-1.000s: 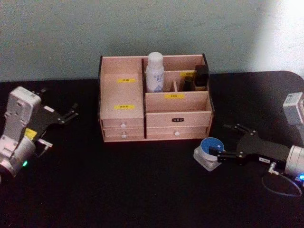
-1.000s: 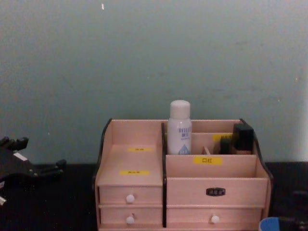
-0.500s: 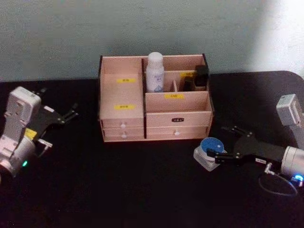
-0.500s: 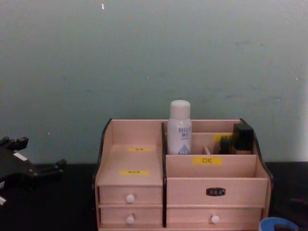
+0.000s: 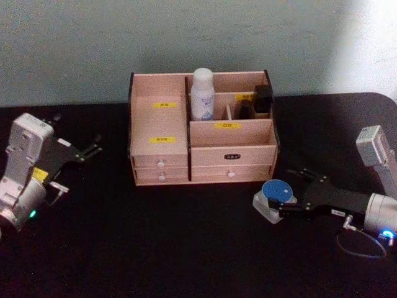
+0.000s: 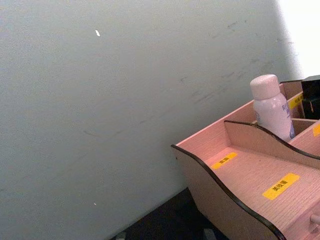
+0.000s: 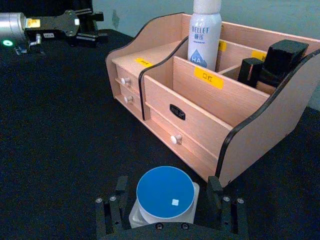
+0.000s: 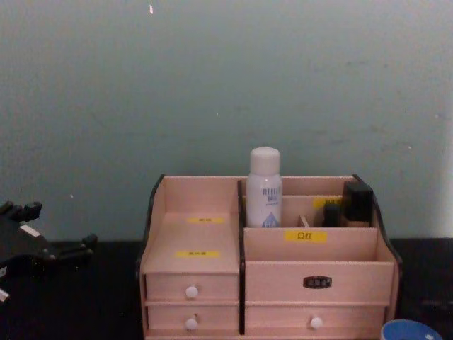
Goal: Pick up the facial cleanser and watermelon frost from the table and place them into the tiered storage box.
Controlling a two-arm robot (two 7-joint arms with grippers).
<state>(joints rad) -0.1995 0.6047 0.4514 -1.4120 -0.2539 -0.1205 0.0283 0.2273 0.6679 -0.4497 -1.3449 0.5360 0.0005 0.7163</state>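
The watermelon frost (image 5: 275, 190), a squat jar with a round blue lid, stands on the black table right of the tiered storage box (image 5: 162, 156). My right gripper (image 5: 286, 192) is open, one finger on each side of the jar (image 7: 165, 194), with small gaps to it. The jar's lid (image 8: 410, 331) peeks in at the chest view's lower edge. The facial cleanser (image 5: 202, 94), a tall white bottle, stands upright in a back compartment of the box (image 7: 200, 107). My left gripper (image 5: 77, 133) rests open at the table's left, far from both.
Dark bottles (image 5: 262, 99) stand in the box's back right compartment, next to the white bottle's compartment. The box's front right compartment (image 7: 235, 92) and left stepped shelves (image 6: 260, 175) hold nothing. A pale wall runs behind the table.
My right gripper has shifted a little toward the table's front and its fingers now sit on both sides of the jar. The jar, the box and the left arm have stayed put.
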